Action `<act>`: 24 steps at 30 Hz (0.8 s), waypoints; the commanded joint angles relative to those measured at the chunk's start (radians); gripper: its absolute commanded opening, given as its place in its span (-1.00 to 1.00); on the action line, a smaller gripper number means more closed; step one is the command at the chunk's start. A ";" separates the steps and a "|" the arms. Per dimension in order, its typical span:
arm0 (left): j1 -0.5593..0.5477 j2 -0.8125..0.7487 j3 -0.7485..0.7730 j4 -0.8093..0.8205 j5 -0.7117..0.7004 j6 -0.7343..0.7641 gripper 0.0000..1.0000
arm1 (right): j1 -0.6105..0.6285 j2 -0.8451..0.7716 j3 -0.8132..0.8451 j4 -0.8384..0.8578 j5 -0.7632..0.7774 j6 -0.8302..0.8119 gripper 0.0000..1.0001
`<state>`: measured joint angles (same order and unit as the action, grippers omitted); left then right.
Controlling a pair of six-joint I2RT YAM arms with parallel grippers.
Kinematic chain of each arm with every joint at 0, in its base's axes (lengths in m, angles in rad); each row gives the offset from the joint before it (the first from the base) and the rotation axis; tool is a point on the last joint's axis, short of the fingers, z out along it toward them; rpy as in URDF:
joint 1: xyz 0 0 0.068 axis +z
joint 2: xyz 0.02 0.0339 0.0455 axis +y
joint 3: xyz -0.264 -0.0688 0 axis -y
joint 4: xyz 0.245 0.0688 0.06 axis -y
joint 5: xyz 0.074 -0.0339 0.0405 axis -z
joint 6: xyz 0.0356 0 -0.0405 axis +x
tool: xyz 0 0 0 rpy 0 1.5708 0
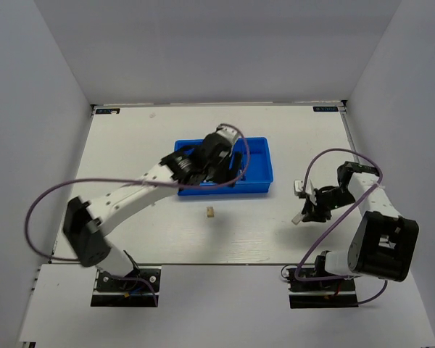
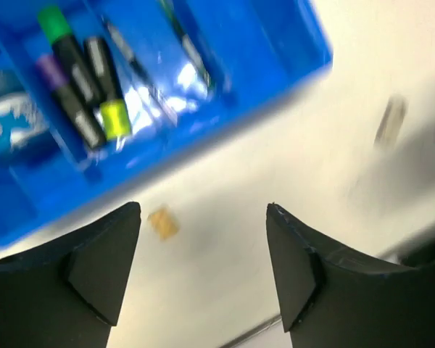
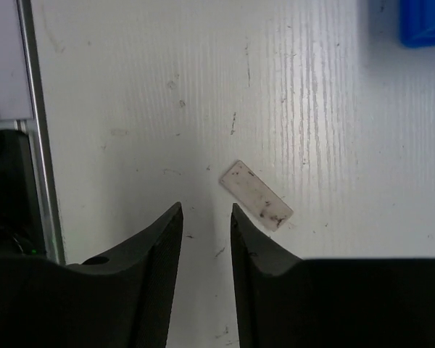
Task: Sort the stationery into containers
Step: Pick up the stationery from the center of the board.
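L gripper hangs with jaws wide apart and empty above the white table, just off the near wall of the blue rectangular plastic tray. A tiny tan block lies on the table below and between its fingers, close to the tray but apart from it. R gripper, well to the right, shows its jaws only narrowly apart, nothing betw. them, with a flat pale grey block lying askew just beyond and to one side of its fingertips, not touching. Dark markers with yellow-green caps and a thin long pen already lie in tray compartments. Both blocks look left to sort. For the grey block, the R jaws prob. need to open wider, shift sideways to centre on it and turn to span its short side before dropping, since it is thin and could skid or slip under a pad. For the tan block, the L jaws should come straight down & close low, at table level
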<state>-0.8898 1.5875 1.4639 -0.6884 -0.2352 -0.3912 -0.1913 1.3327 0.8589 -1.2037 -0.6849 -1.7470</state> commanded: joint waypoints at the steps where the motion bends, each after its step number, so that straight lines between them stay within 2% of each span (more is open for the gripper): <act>1: 0.003 -0.162 -0.237 -0.076 0.109 0.044 0.63 | 0.012 0.042 0.005 -0.034 0.036 -0.557 -0.27; 2: 0.003 -0.266 -0.334 -0.060 0.112 0.045 0.63 | 0.021 0.072 0.018 -0.031 0.035 -0.572 -0.17; 3: 0.002 -0.300 -0.376 -0.056 0.115 0.048 0.63 | 0.023 0.082 0.028 -0.014 0.033 -0.580 -0.11; 5: 0.005 -0.413 -0.474 -0.051 0.103 0.038 0.63 | 0.030 0.101 0.032 0.038 0.061 -0.588 -0.11; 10: 0.012 -0.555 -0.652 -0.095 0.082 0.014 0.63 | 0.058 0.193 0.065 0.047 0.126 -0.638 -0.08; 15: 0.012 -0.676 -0.737 -0.126 0.063 -0.008 0.63 | 0.085 0.256 0.092 0.101 0.173 -0.637 -0.05; 19: 0.014 -0.716 -0.767 -0.154 0.059 -0.032 0.63 | 0.111 0.290 0.111 0.102 0.217 -0.649 0.03; 24: 0.012 -0.744 -0.803 -0.166 0.053 -0.044 0.63 | 0.136 0.307 0.091 0.151 0.235 -0.640 0.04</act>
<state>-0.8799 0.8619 0.6769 -0.8398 -0.1696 -0.4171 -0.0681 1.6279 0.9390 -1.0664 -0.4702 -1.9717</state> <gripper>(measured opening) 0.814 0.516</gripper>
